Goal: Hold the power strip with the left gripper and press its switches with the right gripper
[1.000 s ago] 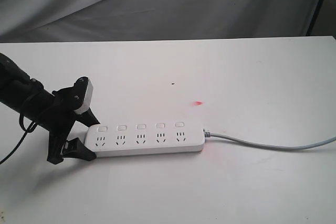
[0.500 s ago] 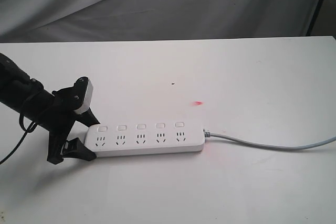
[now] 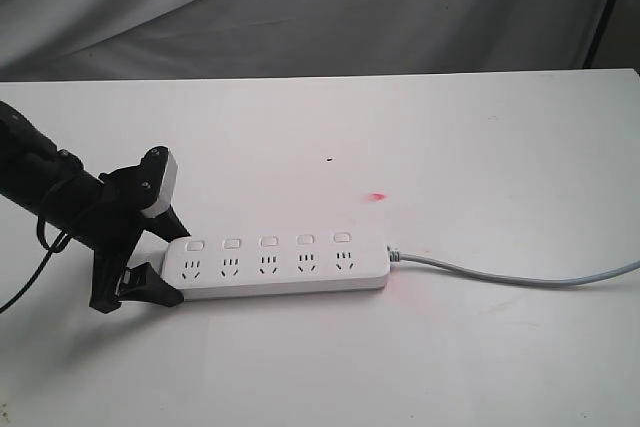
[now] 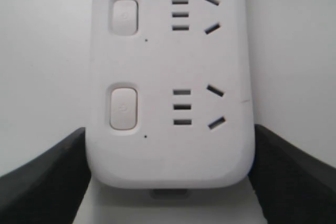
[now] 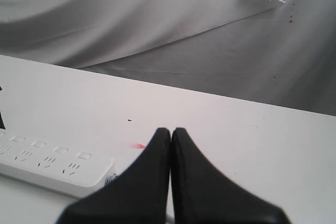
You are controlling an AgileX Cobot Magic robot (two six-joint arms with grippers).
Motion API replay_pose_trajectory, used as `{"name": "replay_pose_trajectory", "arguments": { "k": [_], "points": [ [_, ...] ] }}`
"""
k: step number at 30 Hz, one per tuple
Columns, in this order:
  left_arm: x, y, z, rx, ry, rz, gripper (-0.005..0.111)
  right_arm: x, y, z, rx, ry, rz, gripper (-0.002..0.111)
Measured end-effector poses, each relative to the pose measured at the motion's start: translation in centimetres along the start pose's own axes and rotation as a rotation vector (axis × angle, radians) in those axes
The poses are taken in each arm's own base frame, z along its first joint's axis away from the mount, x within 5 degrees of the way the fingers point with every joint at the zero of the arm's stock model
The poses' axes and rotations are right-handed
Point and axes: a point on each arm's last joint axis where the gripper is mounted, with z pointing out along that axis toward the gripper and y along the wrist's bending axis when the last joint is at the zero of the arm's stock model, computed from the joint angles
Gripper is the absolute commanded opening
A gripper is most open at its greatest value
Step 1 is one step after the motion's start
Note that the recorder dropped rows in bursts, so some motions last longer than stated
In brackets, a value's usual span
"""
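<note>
The white power strip (image 3: 275,265) lies flat on the white table, its grey cable (image 3: 500,275) trailing off to the right. A row of small white switches (image 3: 268,242) runs above its sockets. My left gripper (image 3: 172,262) is part open around the strip's left end, one black finger on each long side. In the left wrist view the fingers (image 4: 47,182) are at the edges of the power strip (image 4: 168,77), with two switches (image 4: 124,107) in sight. My right gripper (image 5: 171,129) is shut and empty, in the air away from the power strip (image 5: 52,166). It is out of the exterior view.
A small red light spot (image 3: 377,196) sits on the table behind the strip, and a black speck (image 3: 330,159) lies farther back. Grey cloth (image 3: 320,7) hangs behind the table's far edge. A dark stand leg (image 3: 605,7) is at the back right.
</note>
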Motion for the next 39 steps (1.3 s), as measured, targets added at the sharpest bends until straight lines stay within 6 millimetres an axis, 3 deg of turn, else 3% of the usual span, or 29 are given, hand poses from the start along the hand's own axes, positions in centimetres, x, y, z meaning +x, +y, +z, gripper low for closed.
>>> {"name": "replay_pose_trajectory", "arguments": {
  "k": [8, 15, 20, 23, 28, 32, 33, 36, 39],
  "points": [
    [0.0, 0.0, 0.0, 0.0, 0.0, 0.0, 0.073, 0.0, 0.0, 0.0, 0.0, 0.0, 0.0, 0.0],
    [0.1, 0.2, 0.0, -0.027, 0.012, -0.002, 0.104, 0.0, 0.0, 0.0, 0.0, 0.0, 0.0, 0.0],
    [-0.2, 0.4, -0.7, -0.062, 0.021, -0.033, 0.105, 0.0, 0.0, 0.0, 0.0, 0.0, 0.0, 0.0],
    [-1.1, 0.2, -2.7, -0.109, 0.054, -0.007, 0.105, 0.0, 0.0, 0.0, 0.0, 0.0, 0.0, 0.0],
    [-3.1, -0.9, -8.1, -0.241, 0.152, -0.007, 0.105, 0.0, 0.0, 0.0, 0.0, 0.0, 0.0, 0.0],
    [-4.6, -4.4, -15.2, -0.408, 0.335, -0.087, 0.105, 0.0, 0.0, 0.0, 0.0, 0.0, 0.0, 0.0],
    [-4.9, -5.2, -16.2, -0.429, 0.35, -0.109, 0.105, 0.0, 0.0, 0.0, 0.0, 0.0, 0.0, 0.0],
    [-6.1, -8.2, -19.5, -0.538, 0.295, -0.339, 0.104, 0.0, 0.0, 0.0, 0.0, 0.0, 0.0, 0.0],
    [-7.0, -9.6, -21.0, -0.633, 0.174, -0.58, 0.099, 0.0, 0.0, 0.0, 0.0, 0.0, 0.0, 0.0]
  ]
}}
